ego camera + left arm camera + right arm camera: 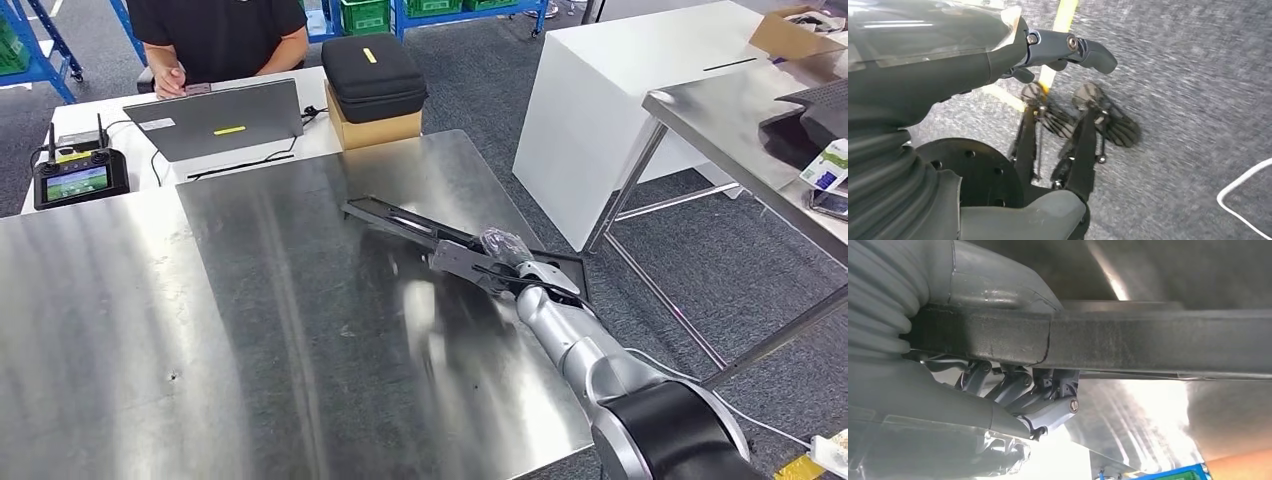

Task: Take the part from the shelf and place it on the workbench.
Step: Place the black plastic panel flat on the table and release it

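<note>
The long black part (420,232) is gripped around its middle by the right hand (510,272) and held low over the steel workbench (300,330), so the placing step is judged underway w/ setting down and letting go next; left hand (1063,50) hangs empty, fingers apart.

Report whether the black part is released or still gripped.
Still gripped: the right hand wraps the long black part, which extends over the steel workbench. Whether it touches the surface, cannot tell.
</note>
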`<state>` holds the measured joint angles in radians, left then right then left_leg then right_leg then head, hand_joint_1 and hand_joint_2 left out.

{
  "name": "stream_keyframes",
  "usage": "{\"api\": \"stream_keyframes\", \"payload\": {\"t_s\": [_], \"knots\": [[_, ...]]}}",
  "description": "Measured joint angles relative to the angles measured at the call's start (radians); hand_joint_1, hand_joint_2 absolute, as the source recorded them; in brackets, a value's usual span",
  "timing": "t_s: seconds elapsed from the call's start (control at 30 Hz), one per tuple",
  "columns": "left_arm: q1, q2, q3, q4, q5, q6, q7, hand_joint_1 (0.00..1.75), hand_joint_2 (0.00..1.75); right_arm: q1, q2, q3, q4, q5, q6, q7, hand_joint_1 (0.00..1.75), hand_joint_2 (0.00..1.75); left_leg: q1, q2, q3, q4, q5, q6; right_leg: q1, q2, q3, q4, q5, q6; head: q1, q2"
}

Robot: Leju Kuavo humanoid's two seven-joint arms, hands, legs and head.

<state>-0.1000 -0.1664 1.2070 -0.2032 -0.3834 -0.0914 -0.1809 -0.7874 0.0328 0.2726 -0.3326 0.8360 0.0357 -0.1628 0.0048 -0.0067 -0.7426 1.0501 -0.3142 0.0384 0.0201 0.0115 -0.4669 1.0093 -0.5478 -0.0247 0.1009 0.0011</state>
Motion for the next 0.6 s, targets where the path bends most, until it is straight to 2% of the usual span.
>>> {"api": "stream_keyframes", "payload": {"t_s": [0.03,0.1,0.13,0.17,0.2,0.23,0.27,0.3,0.33,0.37,0.43,0.47,0.5,0.53,0.6], "knots": [[-0.001,0.002,0.0,0.0,-0.002,0.001,0.001,0.0,1.75,-0.005,0.005,0.002,-0.001,0.001,0.003,0.001,1.75,1.75,0.004,0.001,-0.017,0.024,-0.026,-0.012,-0.008,-0.003,-0.01,-0.006,0.018,-0.005,-0.001,0.0],[-0.005,0.004,0.0,-0.001,-0.004,0.001,0.002,0.0,1.75,-0.015,0.013,0.007,-0.003,0.002,0.006,0.004,1.75,1.75,0.017,0.005,-0.058,0.125,-0.118,-0.039,-0.016,-0.003,-0.037,-0.006,0.045,-0.007,-0.004,0.0],[-0.007,0.006,0.0,-0.001,-0.006,0.001,0.004,0.0,1.75,-0.017,0.015,0.009,-0.005,0.003,0.006,0.005,1.75,1.75,0.024,0.007,-0.073,0.183,-0.155,-0.049,-0.019,-0.002,-0.048,-0.005,0.054,-0.003,-0.005,0.0],[-0.008,0.007,0.0,-0.001,-0.008,0.001,0.005,0.0,1.75,-0.015,0.014,0.01,-0.005,0.004,0.007,0.006,1.75,1.75,0.03,0.009,-0.072,0.224,-0.174,-0.055,-0.021,-0.003,-0.055,-0.004,0.061,0.001,-0.005,0.0],[-0.008,0.009,0.0,-0.001,-0.01,0.001,0.006,0.0,1.75,-0.013,0.013,0.011,-0.005,0.005,0.007,0.006,1.75,1.75,0.034,0.011,-0.051,0.235,-0.175,-0.059,-0.024,-0.003,-0.059,-0.002,0.065,0.004,-0.006,0.0],[-0.007,0.011,0.0,-0.001,-0.012,0.002,0.007,0.0,1.75,-0.011,0.011,0.012,-0.005,0.006,0.007,0.006,1.75,1.75,0.037,0.013,-0.011,0.21,-0.162,-0.06,-0.026,-0.004,-0.061,0.0,0.067,0.007,-0.006,0.0],[-0.007,0.013,0.0,-0.001,-0.012,0.002,0.009,0.0,1.75,-0.011,0.01,0.013,-0.005,0.006,0.007,0.006,1.75,1.75,0.038,0.017,0.045,0.154,-0.148,-0.059,-0.027,-0.004,-0.062,0.001,0.069,0.008,-0.006,0.0],[-0.01,0.016,0.0,-0.002,-0.012,0.003,0.01,0.0,1.75,-0.014,0.009,0.014,-0.005,0.006,0.008,0.005,1.75,1.75,0.036,0.02,0.096,0.092,-0.144,-0.054,-0.027,-0.004,-0.062,0.001,0.07,0.011,-0.006,0.0],[-0.014,0.018,0.0,-0.002,-0.013,0.003,0.011,0.0,1.75,-0.019,0.01,0.014,-0.006,0.006,0.01,0.006,1.75,1.75,0.031,0.023,0.131,0.043,-0.139,-0.045,-0.026,-0.003,-0.064,0.002,0.073,0.016,-0.006,0.0],[-0.02,0.02,0.0,-0.002,-0.013,0.003,0.012,0.0,1.75,-0.023,0.012,0.014,-0.006,0.004,0.013,0.007,1.75,1.75,0.027,0.024,0.148,0.011,-0.141,-0.033,-0.024,-0.002,-0.066,0.001,0.076,0.022,-0.007,0.0],[-0.029,0.021,-0.001,-0.002,-0.015,0.003,0.015,0.0,1.75,-0.023,0.017,0.016,-0.007,0.002,0.019,0.009,1.75,1.75,0.019,0.02,0.149,-0.006,-0.137,-0.01,-0.023,-0.003,-0.068,-0.007,0.083,0.037,-0.01,0.0],[-0.03,0.021,-0.001,-0.002,-0.015,0.002,0.017,0.0,1.75,-0.017,0.018,0.018,-0.006,0.002,0.022,0.01,1.75,1.75,0.02,0.019,0.154,-0.02,-0.132,0.0,-0.022,-0.004,-0.066,-0.009,0.085,0.044,-0.011,0.0],[-0.03,0.02,-0.001,-0.002,-0.015,0.002,0.018,0.0,1.75,-0.013,0.017,0.02,-0.005,0.002,0.024,0.011,1.75,1.75,0.021,0.018,0.157,-0.033,-0.121,0.01,-0.021,-0.005,-0.071,-0.003,0.079,0.046,-0.01,0.0],[-0.03,0.019,-0.001,-0.002,-0.015,0.003,0.02,0.0,1.75,-0.01,0.016,0.021,-0.005,0.001,0.026,0.012,1.75,1.75,0.022,0.017,0.157,-0.046,-0.107,0.019,-0.02,-0.006,-0.085,0.022,0.062,0.043,-0.01,0.0],[-0.029,0.017,-0.001,-0.002,-0.016,0.003,0.021,0.0,1.75,-0.008,0.012,0.023,-0.004,0.001,0.028,0.013,1.75,1.75,0.019,0.017,0.141,-0.058,-0.084,0.03,-0.02,-0.006,-0.137,0.129,-0.006,0.029,-0.009,0.0]]}}
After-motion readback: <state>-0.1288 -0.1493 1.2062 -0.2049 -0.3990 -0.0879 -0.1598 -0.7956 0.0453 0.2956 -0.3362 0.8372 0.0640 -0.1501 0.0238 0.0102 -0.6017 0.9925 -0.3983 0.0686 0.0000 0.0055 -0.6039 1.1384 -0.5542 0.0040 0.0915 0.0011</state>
